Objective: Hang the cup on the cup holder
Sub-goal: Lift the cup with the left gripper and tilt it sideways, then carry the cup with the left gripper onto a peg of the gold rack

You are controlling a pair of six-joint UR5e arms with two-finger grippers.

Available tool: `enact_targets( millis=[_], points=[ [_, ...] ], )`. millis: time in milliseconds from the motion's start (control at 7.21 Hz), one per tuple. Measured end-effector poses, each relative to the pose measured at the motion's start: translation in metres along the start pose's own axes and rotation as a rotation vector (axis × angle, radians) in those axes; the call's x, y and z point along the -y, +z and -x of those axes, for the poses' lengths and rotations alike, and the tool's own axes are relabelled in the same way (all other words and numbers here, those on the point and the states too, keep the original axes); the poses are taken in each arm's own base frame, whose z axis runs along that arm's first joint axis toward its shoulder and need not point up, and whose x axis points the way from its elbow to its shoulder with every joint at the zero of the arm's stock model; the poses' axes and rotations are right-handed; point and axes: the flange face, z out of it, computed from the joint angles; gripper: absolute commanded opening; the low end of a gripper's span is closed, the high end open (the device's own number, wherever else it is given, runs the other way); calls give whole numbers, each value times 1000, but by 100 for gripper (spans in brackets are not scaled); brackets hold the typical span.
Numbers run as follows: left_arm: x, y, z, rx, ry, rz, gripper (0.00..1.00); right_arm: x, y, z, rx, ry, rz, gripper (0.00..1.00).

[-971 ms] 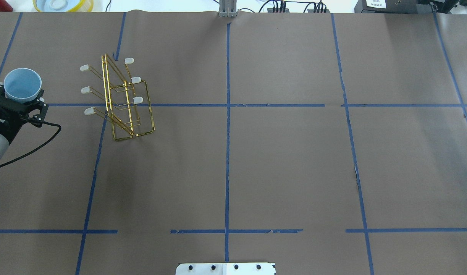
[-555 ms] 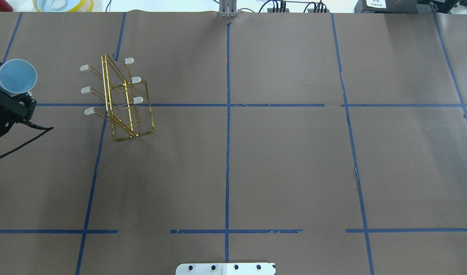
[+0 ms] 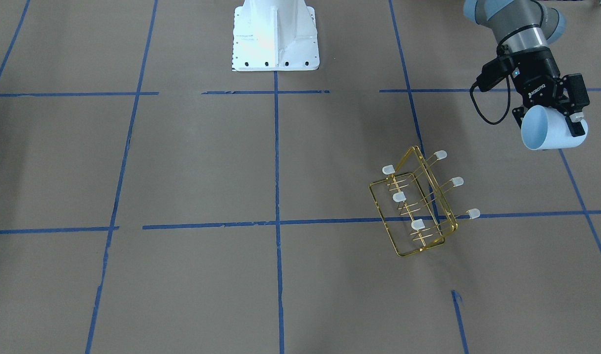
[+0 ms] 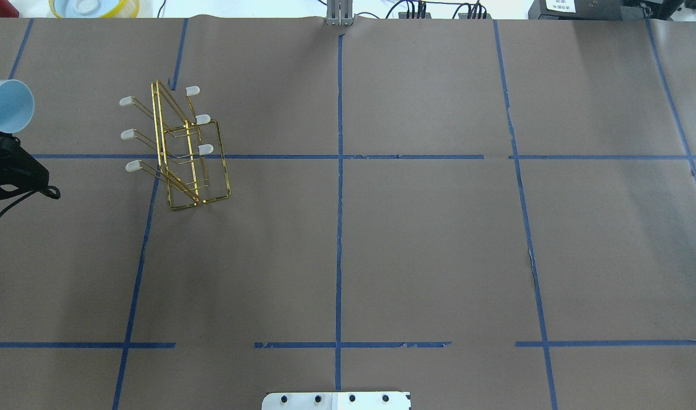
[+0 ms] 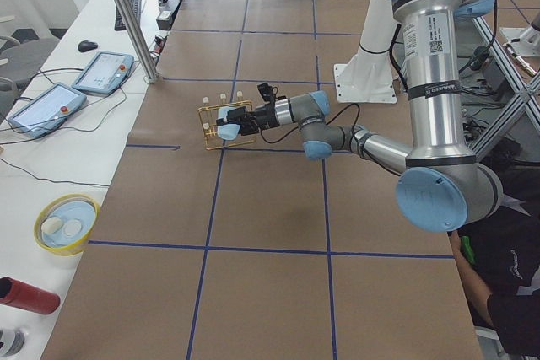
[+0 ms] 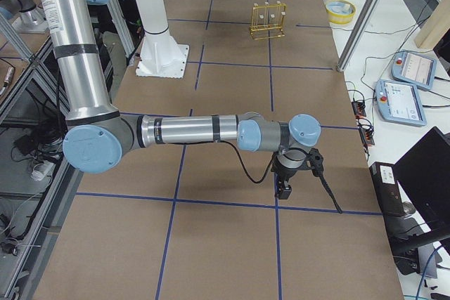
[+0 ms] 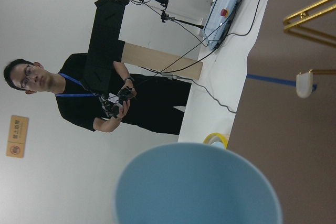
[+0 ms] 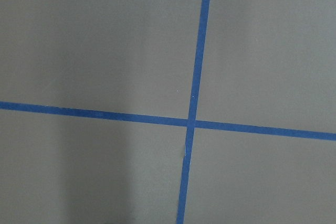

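Pale blue cup point(image 4: 7, 106) clipped by the overhead view's left edge, left gripper point(image 3: 551, 123) fingertips seemingly masked behind it, cup holder point(image 7: 304, 84) cut off at the left wrist view's right edge, right gripper point(image 6: 285, 186) too small in the side view, jaw state unreadable

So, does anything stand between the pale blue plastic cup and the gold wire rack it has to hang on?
Nothing visible does. The left gripper holds the pale blue plastic cup in the air beside the gold wire rack, and only bare brown table paper lies between them.
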Motion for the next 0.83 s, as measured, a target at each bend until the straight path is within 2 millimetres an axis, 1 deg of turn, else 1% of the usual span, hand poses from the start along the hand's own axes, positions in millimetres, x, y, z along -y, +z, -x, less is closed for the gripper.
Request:
enact_targets(
  millis=[277,416,555,694,832],
  points=[
    [3,-6,7,95,256,56,0,0,0,0,0,0,0,100],
    [10,-8,9,117,368,72,0,0,0,0,0,0,0,100],
    [20,-10,9,128,470,77,0,0,0,0,0,0,0,100],
    [32,-14,2,139,556,80,0,0,0,0,0,0,0,100],
    [43,-20,-14,151,620,85,0,0,0,0,0,0,0,100]
  ],
)
